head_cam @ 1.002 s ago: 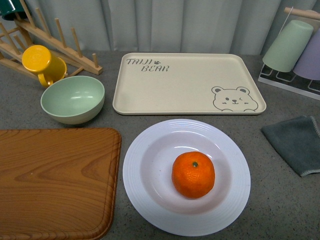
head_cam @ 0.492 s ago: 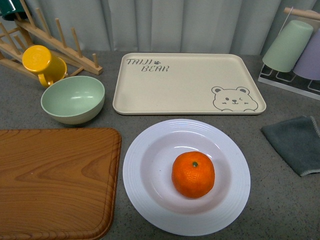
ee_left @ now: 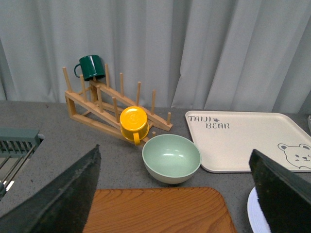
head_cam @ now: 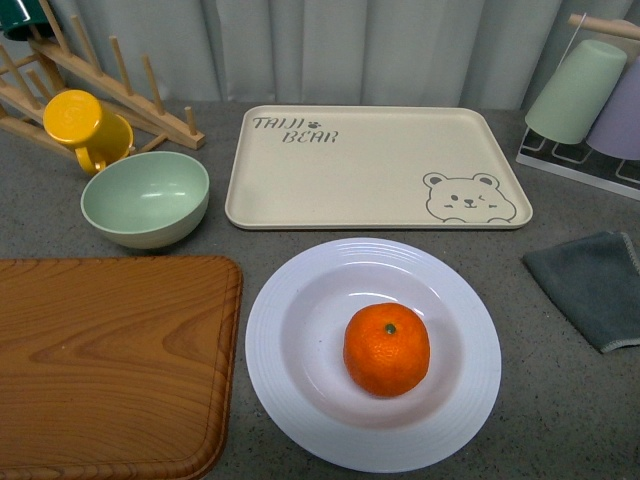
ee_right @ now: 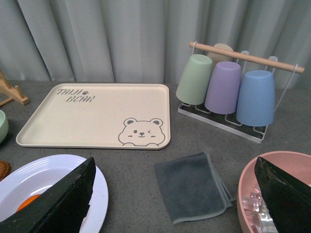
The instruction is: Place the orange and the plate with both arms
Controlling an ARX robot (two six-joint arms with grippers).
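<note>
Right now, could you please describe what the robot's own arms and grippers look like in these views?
Only the fingers show, and only in the wrist views. The left gripper and right gripper each have two dark, near-black, wedge-shaped fingers with a matte surface. No arm links, cables or markings are in view.

Dimpled orange [head_cam: 387, 349], glossy white plate [head_cam: 264, 350]
</note>
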